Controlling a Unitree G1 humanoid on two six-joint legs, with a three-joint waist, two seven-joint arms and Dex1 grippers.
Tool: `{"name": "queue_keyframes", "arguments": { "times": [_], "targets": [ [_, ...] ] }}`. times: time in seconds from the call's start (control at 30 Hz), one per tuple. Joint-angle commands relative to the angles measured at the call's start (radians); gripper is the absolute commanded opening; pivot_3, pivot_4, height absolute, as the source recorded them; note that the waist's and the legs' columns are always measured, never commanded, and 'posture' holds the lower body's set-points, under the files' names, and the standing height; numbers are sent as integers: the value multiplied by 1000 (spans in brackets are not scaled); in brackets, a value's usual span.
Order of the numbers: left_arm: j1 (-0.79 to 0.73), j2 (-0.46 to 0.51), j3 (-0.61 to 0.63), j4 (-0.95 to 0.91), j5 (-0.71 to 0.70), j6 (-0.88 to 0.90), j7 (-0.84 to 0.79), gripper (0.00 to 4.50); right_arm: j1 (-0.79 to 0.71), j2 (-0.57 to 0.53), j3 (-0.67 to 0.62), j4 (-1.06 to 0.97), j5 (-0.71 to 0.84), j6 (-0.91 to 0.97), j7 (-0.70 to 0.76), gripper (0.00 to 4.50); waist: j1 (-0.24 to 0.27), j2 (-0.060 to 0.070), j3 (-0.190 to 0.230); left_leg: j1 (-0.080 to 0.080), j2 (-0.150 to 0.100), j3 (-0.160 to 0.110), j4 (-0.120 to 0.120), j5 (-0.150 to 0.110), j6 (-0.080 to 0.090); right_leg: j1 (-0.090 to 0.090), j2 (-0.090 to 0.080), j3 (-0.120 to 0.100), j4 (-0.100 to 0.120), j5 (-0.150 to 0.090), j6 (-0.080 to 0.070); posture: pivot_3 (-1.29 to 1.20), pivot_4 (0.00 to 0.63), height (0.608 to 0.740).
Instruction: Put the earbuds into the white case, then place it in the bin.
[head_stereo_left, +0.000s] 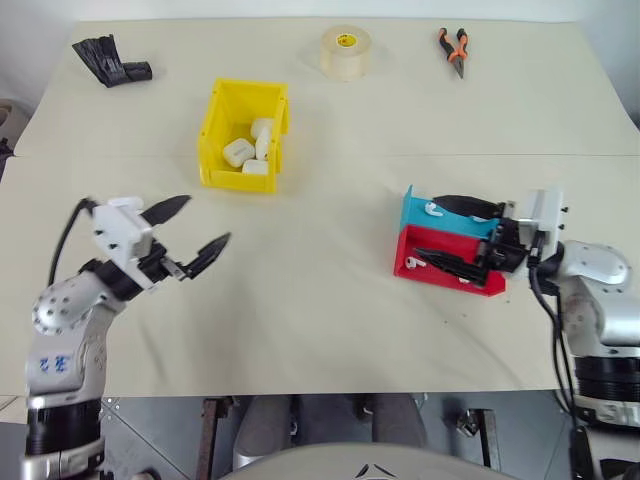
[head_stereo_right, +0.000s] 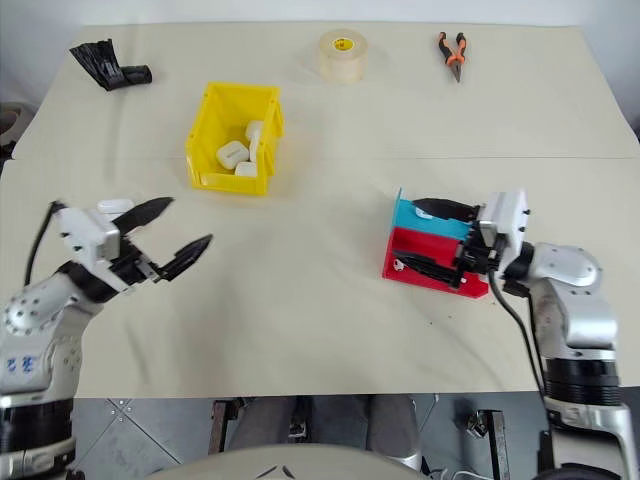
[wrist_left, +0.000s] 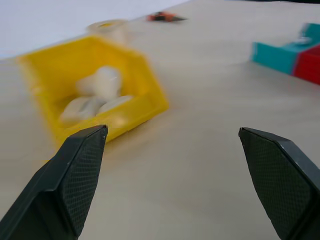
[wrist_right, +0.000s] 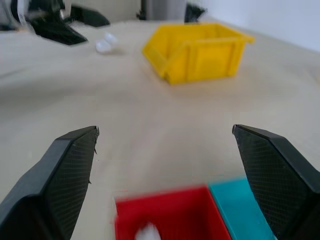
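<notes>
The yellow bin (head_stereo_left: 243, 100) stands at the back left of the table with several white cases (head_stereo_left: 238, 152) in it. My left gripper (head_stereo_left: 208, 218) hovers open in front of the bin, its fingers (wrist_left: 75, 170) empty. A small white rounded thing (head_stereo_right: 115, 206), perhaps another white case, lies beside my left hand. At the right, one earbud (head_stereo_left: 433, 210) lies in a blue tray (head_stereo_left: 420, 222) and two earbuds (head_stereo_left: 412, 263) in a red tray (head_stereo_left: 405, 245). My right gripper (head_stereo_left: 425, 228) stands open over both trays, one finger above each, holding nothing.
Along the far edge lie a roll of clear tape (head_stereo_left: 346, 52), orange-handled pliers (head_stereo_left: 455, 48) and a black object (head_stereo_left: 110, 62) at the far left. Bare tabletop (head_stereo_left: 320, 270) stretches between the bin and the trays.
</notes>
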Motion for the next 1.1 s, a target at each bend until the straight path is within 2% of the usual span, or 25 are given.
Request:
{"name": "queue_keyframes", "arguments": {
  "times": [0.03,0.13,0.23,0.4,0.53,0.6,0.67,0.77,0.83,0.93,1.1],
  "targets": [
    [95,-63,99,-129,3,25,152,4464,-29,53,18,-41,-3,-88,-4,4500,3,0,0,0,0,-1,0,0,0,0,0,0,0,0,0,0,150,740],
    [190,-135,157,-196,20,69,279,4464,-71,101,35,-28,3,-105,-14,4500,9,-2,0,0,-2,-2,1,0,0,1,-1,1,0,0,0,0,150,740],
    [232,-167,178,-227,42,119,370,4464,-85,113,44,-20,2,-107,-11,4500,18,-2,-1,-1,-2,-3,1,0,0,1,-1,1,0,0,0,0,150,740],
    [217,-157,207,-275,-19,268,446,4464,-90,99,52,-16,5,-93,6,4500,25,-3,-1,-1,-2,-1,2,0,0,1,0,2,0,0,0,0,150,740],
    [114,-63,257,-306,-130,486,498,4464,-88,47,44,-31,40,-8,38,4500,29,-3,-1,-1,-1,-2,3,0,0,1,0,1,0,0,0,0,150,740],
    [-29,33,282,-259,-210,723,558,4464,-82,8,38,-32,59,44,58,4500,30,-3,-1,-1,-2,-2,2,0,0,1,0,3,0,0,0,0,150,740],
    [-142,155,233,-201,-186,939,591,4464,-79,-13,38,-35,70,71,74,4500,29,-5,-2,-1,-2,-2,3,0,0,1,0,2,1,0,0,0,150,740],
    [-298,218,186,-108,-168,1148,631,4464,-80,-16,44,-45,75,89,80,4500,23,-5,-2,2,-2,-2,0,0,0,1,1,5,2,0,0,0,150,740],
    [-450,251,126,22,-145,1288,633,4464,-81,-14,48,-56,79,98,80,4500,19,-5,-1,6,-2,-1,-3,0,0,2,1,7,2,0,0,0,150,740],
    [-543,280,57,129,-90,1315,627,4464,-80,-10,50,-68,80,104,76,4500,8,-5,-1,6,-2,2,-3,0,-1,2,2,6,2,0,0,0,150,740],
    [-596,261,-14,226,-30,1279,604,4464,-62,-2,51,-100,83,109,62,4500,0,-5,-1,6,-1,4,-4,-1,-2,1,3,6,2,0,0,0,150,740]
  ]
}}
